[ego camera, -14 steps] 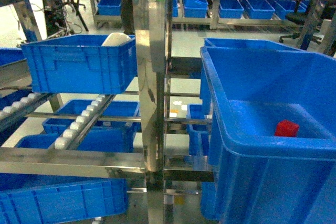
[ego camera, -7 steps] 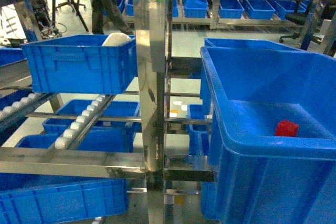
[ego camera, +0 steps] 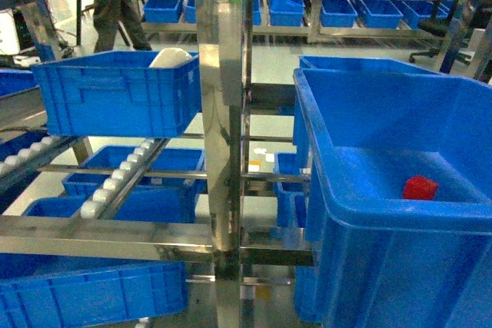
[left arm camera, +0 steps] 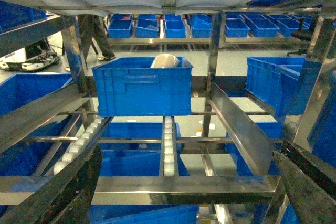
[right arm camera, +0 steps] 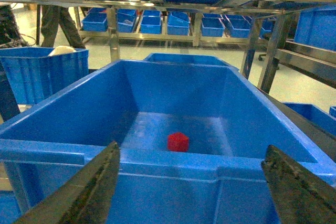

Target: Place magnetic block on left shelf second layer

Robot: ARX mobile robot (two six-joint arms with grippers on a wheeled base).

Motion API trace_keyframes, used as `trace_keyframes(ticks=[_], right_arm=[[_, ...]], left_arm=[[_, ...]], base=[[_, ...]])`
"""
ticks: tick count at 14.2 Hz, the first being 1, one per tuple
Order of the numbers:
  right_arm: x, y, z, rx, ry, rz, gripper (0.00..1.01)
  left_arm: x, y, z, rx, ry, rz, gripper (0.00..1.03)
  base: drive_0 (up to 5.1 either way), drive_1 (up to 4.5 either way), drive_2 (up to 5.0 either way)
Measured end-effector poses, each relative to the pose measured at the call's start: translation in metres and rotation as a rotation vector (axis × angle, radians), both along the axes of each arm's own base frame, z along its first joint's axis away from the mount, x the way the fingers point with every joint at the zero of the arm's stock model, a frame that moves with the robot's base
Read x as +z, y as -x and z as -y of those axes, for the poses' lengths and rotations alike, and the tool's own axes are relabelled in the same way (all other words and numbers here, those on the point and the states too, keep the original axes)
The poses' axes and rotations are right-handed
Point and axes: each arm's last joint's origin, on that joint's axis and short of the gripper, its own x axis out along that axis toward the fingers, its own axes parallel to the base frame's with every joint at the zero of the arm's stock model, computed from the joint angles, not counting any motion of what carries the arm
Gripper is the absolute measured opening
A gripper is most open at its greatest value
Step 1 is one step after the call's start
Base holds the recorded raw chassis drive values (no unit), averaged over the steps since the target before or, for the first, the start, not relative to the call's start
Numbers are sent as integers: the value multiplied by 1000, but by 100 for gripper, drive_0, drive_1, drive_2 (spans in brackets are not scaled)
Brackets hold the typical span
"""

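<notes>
the red block lies on the floor of a large blue crate on the right side of the head view, near the crate's front wall and toward its right half. from the right wrist camera the same block sits alone on the crate floor, apart from every wall, with the crate's thick front rim just below it in the picture. the right gripper hangs in front of that rim with its two dark fingers spread wide, holding nothing.

the left gripper also stands wide and empty, its dark fingers framing the left rack. ahead of it a steel shelf tier of square tubing carries white roller rails, and a blue crate rests further back on that tier with a white object showing above its rim. in the head view this crate sits left of the central steel post, well apart from the crate that holds the block. a person's legs show in the background aisle, among rows of more blue bins.
</notes>
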Motion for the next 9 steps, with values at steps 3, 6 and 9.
trace_keyframes(ticks=[3,6,9], right_arm=[[0,0,0,0,-2,0,97],[0,0,0,0,-3,0,98],[0,0,0,0,-3,0,98]], left_arm=[[0,0,0,0,0,0,98],[0,0,0,0,0,0,98],[0,0,0,0,0,0,98]], base=[[0,0,0],[0,0,0],[0,0,0]])
